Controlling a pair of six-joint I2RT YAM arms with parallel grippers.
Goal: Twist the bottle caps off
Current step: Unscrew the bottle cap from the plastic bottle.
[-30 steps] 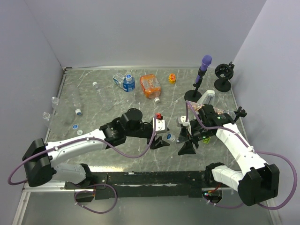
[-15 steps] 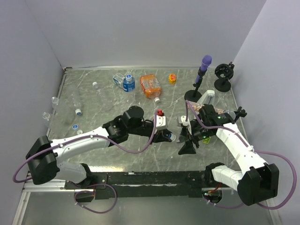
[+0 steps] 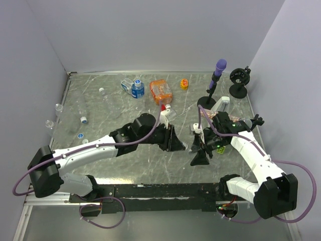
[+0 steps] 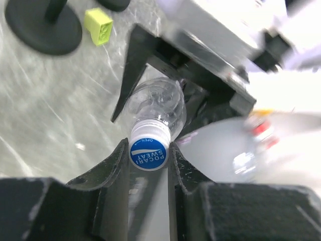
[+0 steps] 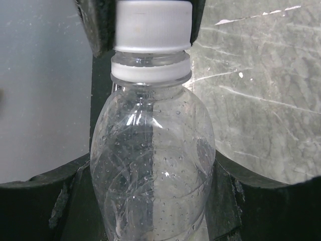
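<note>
One bottle (image 4: 155,100), cap (image 4: 148,157) in left pincer (image 4: 148,145)

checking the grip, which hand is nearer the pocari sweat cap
Left. The left hand pinches the Pocari Sweat cap; the right hand grips the clear bottle below its neck.

Purple-topped black stand (image 3: 214,84), orange container (image 3: 160,92), yellow item (image 3: 184,84), perhaps a toy, on marbled table (image 3: 193,98).
</note>
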